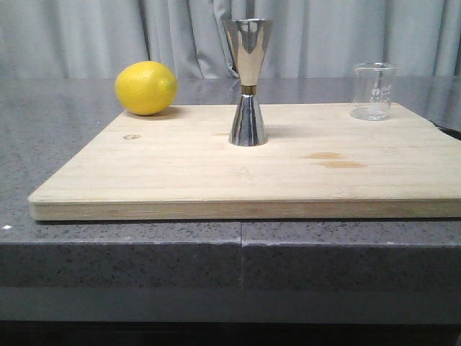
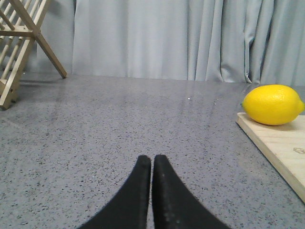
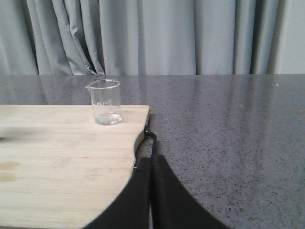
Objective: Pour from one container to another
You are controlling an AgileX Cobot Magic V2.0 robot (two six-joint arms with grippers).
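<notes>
Wooden board [image 1: 180, 173] on a grey counter [image 1: 65, 137]. The steel jigger [image 1: 248, 81] stands upright at mid-board; the glass beaker [image 1: 373, 91] stands upright near the board's far right corner; a lemon [image 1: 146, 87] lies at the far left. Left gripper [image 2: 152, 164] and right gripper [image 3: 151, 164]: fingers pressed together, holding nothing.

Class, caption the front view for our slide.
Steel jigger stands mid-board, lemon far left, glass beaker far right.
</notes>
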